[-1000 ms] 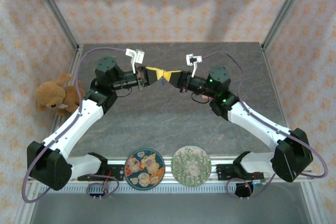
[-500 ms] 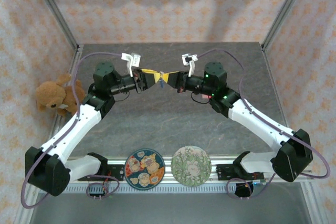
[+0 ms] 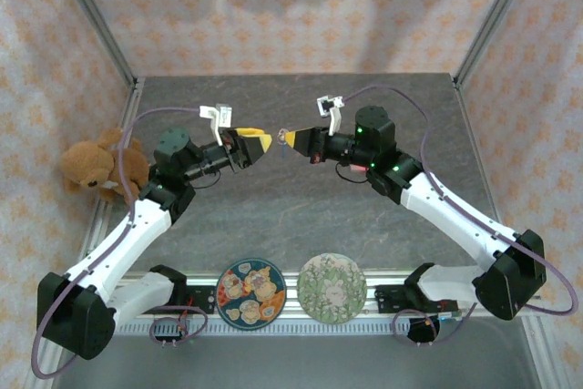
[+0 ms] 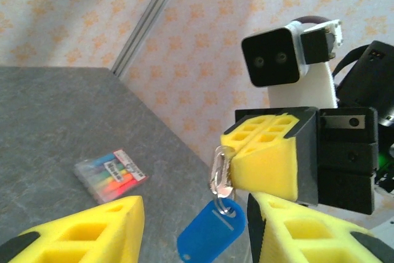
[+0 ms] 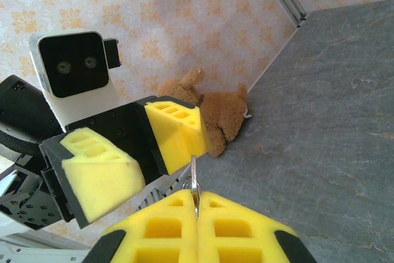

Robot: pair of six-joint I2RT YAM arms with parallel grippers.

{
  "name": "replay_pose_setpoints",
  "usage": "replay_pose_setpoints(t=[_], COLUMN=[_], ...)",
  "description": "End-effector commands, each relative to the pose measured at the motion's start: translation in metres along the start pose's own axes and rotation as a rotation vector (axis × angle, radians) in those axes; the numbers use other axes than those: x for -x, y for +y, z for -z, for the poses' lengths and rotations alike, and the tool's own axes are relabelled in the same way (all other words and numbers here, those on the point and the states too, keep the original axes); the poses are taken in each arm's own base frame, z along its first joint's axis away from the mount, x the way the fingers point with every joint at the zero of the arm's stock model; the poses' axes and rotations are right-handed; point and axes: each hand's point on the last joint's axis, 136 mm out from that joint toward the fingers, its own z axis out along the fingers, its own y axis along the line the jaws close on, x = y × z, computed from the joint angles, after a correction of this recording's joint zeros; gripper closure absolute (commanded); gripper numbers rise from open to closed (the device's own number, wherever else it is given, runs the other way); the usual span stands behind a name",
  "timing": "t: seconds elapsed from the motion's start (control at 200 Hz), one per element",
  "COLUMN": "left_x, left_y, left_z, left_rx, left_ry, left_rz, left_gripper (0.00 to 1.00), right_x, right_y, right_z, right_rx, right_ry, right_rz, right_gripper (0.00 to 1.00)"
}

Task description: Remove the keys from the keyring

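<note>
Two fingers (image 5: pixel 166 233) pinching keyring (image 5: pixel 194 182), pack of markers (image 4: pixel 111 174)

No text can be read; the print on the marker pack's (image 4: pixel 111 173) label is too blurred.

Left arm (image 3: pixel 127 234), right arm (image 3: pixel 446 211): white shells, black joints. Purple cables (image 3: pixel 155 114) along each. Yellow honeycomb pads (image 4: pixel 271 158) on jaws. White-black wrist camera (image 4: pixel 274 60). Green light (image 3: pixel 369 167), probably LED.
</note>
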Motion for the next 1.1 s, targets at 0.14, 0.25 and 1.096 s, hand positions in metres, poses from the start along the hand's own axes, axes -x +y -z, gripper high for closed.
replay_pose_setpoints(t=[0.14,0.25,1.096], left_x=[0.006,0.004,-0.002], left_y=[-0.03,-0.029,-0.01], left_z=[-0.014,-0.018,-0.008], left_rx=[-0.127,-0.133,0.155], left_ry=[0.007,0.016,0.068], left_rz=[-0.024,-0.018,-0.258], left_gripper=[0.59,0.67,1.0], right_x=[0.02,0.021,0.007], right_y=[0.029,0.031,0.004], right_z=[0.01,0.012,0.004], right_rx=[0.075,0.084,-0.048], right_ry=[-0.063,-0.066,0.024], right_rz=[0.048,0.053,-0.07], right_gripper=[1.0,1.0,0.9])
